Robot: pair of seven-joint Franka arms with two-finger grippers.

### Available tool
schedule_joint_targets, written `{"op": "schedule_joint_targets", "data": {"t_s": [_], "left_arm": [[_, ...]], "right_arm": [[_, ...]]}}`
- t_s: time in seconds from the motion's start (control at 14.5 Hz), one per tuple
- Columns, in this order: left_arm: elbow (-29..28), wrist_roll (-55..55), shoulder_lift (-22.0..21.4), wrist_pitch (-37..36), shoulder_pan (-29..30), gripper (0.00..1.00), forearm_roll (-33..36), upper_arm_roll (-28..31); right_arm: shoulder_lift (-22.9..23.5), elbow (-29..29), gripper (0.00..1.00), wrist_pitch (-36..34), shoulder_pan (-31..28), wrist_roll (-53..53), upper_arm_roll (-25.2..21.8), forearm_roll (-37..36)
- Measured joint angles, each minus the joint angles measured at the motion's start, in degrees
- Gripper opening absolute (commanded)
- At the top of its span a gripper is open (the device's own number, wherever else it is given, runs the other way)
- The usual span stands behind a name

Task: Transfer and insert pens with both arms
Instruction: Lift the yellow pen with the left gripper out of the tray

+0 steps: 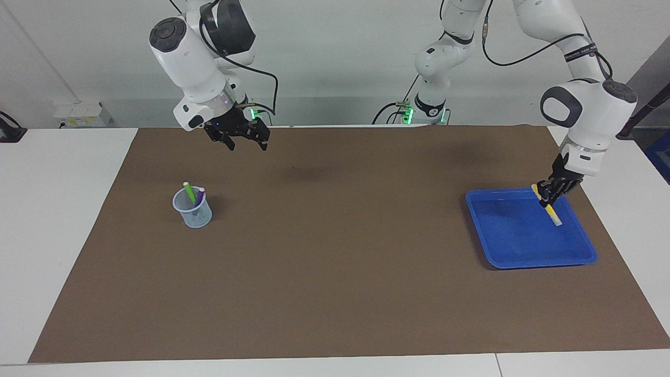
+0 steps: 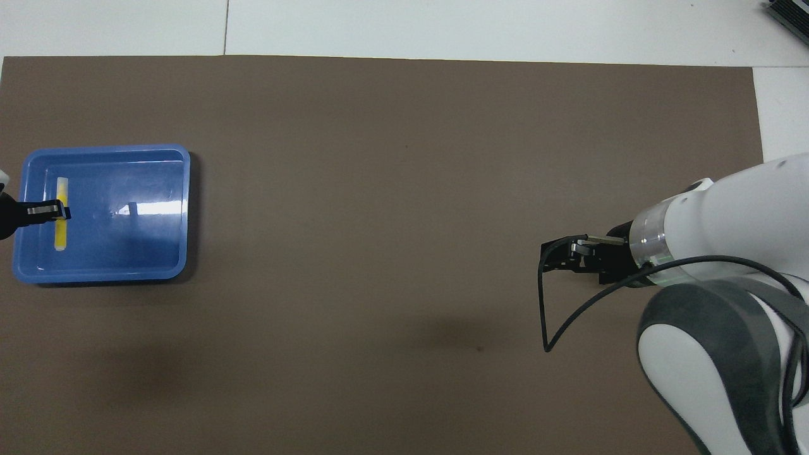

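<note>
Brown matting [image 1: 335,272] covers most of the white table [image 1: 57,220] and carries everything else. Toward the left arm's end of it sits a blue tray [image 1: 515,251], the landmark for the rest. Over that tray's outer edge, the left gripper [image 1: 549,197] reaches down with its fingertips closed tight around the yellow pen [image 1: 554,214], which is held slanted above the tray, its pale end pointing away from the robots. Well apart from the tray, toward the right arm's end of the mat, the right gripper [image 1: 246,141] hangs in the air over bare mat with its fingers spread wide and nothing between them. Also well apart from the tray stands a small clear cup [image 1: 192,208], holding the green pen [image 1: 189,191] and the purple pen [image 1: 199,198], both leaning upright inside it.
</note>
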Motion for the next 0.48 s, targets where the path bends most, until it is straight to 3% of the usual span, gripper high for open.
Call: {"op": "schedule_joint_targets", "data": {"t_s": [0.48], "left_arm": [[0.0, -24.0, -2.8, -1.9, -1.8, 0.0, 0.0, -0.5]], "right_arm": [[0.0, 0.0, 1.0, 0.0, 0.0, 0.0, 0.0, 0.0]]}}
